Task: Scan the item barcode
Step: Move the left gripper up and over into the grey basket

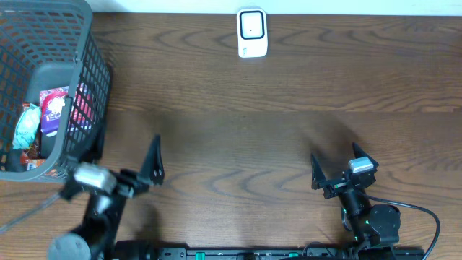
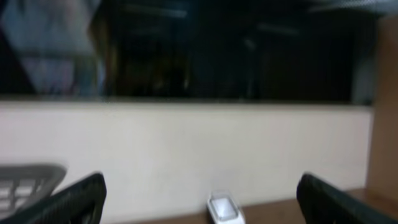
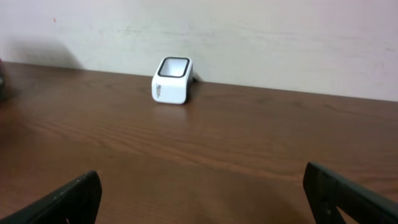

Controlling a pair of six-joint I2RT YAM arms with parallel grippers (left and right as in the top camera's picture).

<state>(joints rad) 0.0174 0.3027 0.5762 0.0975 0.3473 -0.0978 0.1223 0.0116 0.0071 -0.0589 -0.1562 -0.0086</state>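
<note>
While both grippers hang empty at the near edge of the brown wood-grain table (image 1: 238, 123), nothing has been picked up and the risks lie ahead. The left gripper (image 2: 199, 186) has its jaws wide apart, and so does the right gripper (image 3: 202, 186); neither touches anything.

The items to scan are the colourful foil snack packets (image 1: 52, 108), heaped at the bottom of the grey plastic mesh basket (image 1: 68, 71) at the table's far left. The small white box-shaped barcode scanner (image 1: 252, 32) stands well apart from them, at the far edge against the wall.

The likeliest trouble is the reach into the basket. Its walls are tall and full of holes, so an open finger could snag in the mesh and drag or tip the whole thing. The packets overlap, so a grasp may close on two at once, or only on a slippery corner that pulls free on the lift.

The left wrist view is blurred and aimed at the wall. A pale grid at its lower left is probably the basket's rim, but it shows nothing of the contents, which makes aiming harder.

Even with a clean lift, the barcode may face away from the scanner's window, or sit under a finger or a crease.
</note>
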